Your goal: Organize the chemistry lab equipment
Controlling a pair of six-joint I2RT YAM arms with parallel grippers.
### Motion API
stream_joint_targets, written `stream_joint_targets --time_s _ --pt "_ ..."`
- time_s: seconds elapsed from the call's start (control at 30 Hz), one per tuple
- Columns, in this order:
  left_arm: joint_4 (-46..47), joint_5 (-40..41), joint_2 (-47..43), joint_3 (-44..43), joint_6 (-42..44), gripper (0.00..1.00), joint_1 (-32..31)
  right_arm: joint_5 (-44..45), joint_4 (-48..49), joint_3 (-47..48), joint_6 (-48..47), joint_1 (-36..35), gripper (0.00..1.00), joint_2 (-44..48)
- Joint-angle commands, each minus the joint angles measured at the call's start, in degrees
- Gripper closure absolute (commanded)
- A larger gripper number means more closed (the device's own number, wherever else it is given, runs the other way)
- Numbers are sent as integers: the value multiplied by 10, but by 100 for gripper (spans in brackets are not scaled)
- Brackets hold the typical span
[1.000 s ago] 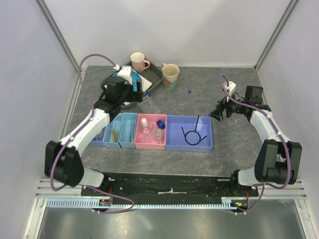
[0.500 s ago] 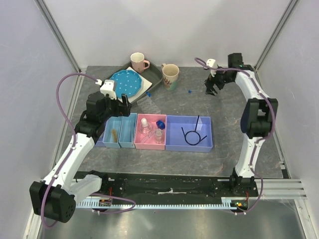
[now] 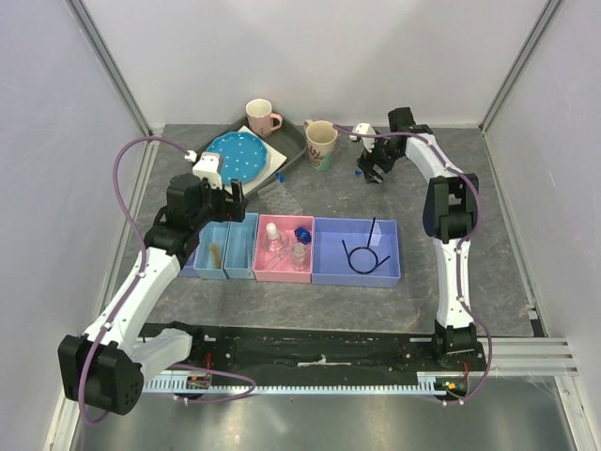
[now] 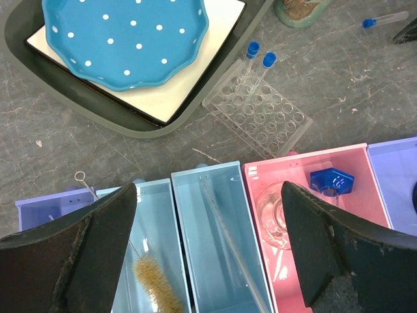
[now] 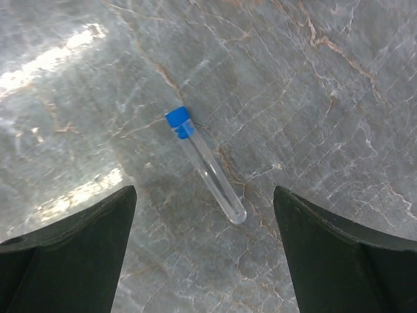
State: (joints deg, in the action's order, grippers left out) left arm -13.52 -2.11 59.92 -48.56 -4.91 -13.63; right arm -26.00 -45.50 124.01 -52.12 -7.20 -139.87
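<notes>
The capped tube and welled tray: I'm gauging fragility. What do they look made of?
Tube: clear, glossy, glass or hard plastic; the table shows through; blue cap looks plastic. Welled tray: clear moulded plastic, probably; rows of see-through wells.

Both my arms — left arm (image 3: 133,289), right arm (image 3: 452,272) — are white links on black joints, each trailing a looped purple cable (image 3: 117,169) and ending in matte black fingers (image 4: 65,254).
</notes>
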Motion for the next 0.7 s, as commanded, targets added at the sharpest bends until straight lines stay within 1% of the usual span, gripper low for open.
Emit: stream_joint_targets --time_s 0.0,0.17,0.2,0.3,0.33,0.4,0.43,0.47,0.5,0.57,0.6,0.67 --pt "6 11 11 0 28 3 0 14 29 42 43 7 7 -34" --pt "5 13 19 0 30 4 0 4 30 56 63 9 12 -56" --pt "6 11 19 0 30 4 0 2 29 55 65 8 14 -57" --pt "6 2 20 -1 27 4 0 -7 20 47 69 10 25 -58" --pt "5 -3 19 -2 22 4 0 -18 16 42 69 12 33 -58" --pt "8 -26 16 -1 18 4 0 -27 3 35 73 14 41 -52" --pt "13 -35 13 1 17 4 0 -34 1 25 74 15 50 -51" --pt "15 -42 12 1 16 4 0 -35 -1 19 77 17 54 -43" --pt "17 -54 8 3 14 4 1 -37 -5 2 81 18 62 -37" --pt "26 -67 0 6 11 4 0 -37 -5 -19 86 18 67 -21" --pt "30 -76 -2 8 9 4 0 -37 -4 -42 90 18 73 -15" --pt "41 -89 -10 14 2 4 0 -35 3 -67 108 18 77 6"
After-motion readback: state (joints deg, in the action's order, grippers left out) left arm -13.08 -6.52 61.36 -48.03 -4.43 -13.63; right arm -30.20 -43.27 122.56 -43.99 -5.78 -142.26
